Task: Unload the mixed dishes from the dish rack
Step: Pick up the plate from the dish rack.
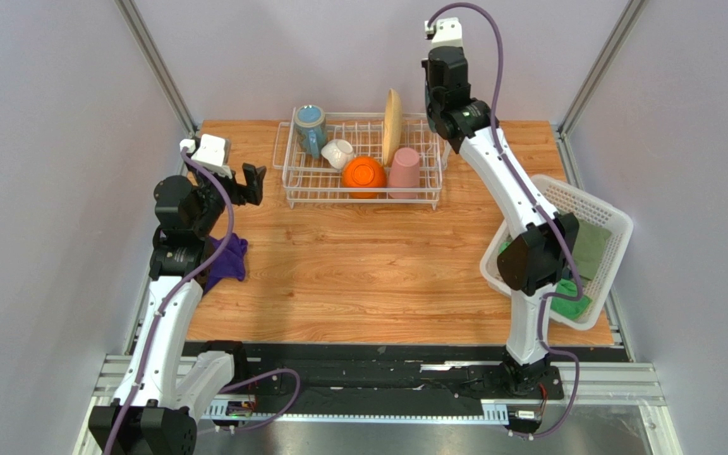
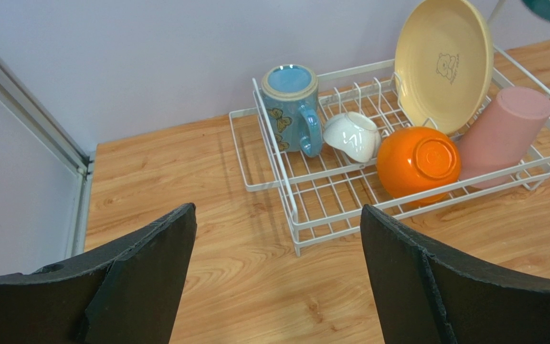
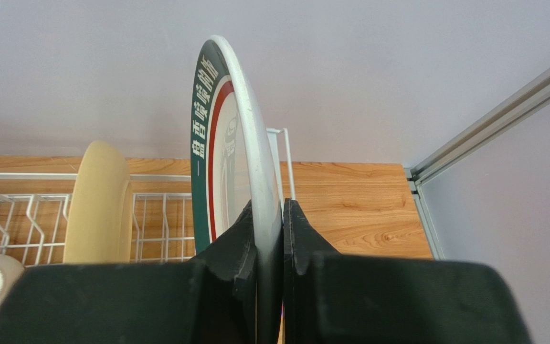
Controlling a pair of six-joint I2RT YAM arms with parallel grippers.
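Note:
The white wire dish rack (image 1: 358, 201) stands at the back of the table. It holds a blue mug (image 1: 310, 128), a small white bowl (image 1: 338, 152), an upturned orange bowl (image 1: 365, 176), a pink tumbler (image 1: 404, 172) and an upright cream-yellow plate (image 1: 392, 126). My right gripper (image 1: 441, 133) is above the rack's right end. In the right wrist view it (image 3: 269, 208) is shut on the rim of the upright dark-rimmed plate (image 3: 210, 107). My left gripper (image 1: 249, 185) is open and empty, left of the rack. Its wrist view (image 2: 278, 215) shows the rack (image 2: 296, 229) ahead.
A purple cloth (image 1: 227, 258) lies on the table under my left arm. A white lattice basket (image 1: 615, 227) with green cloths (image 1: 591, 248) sits at the right edge. Grey walls and metal frame posts close in the back and the sides.

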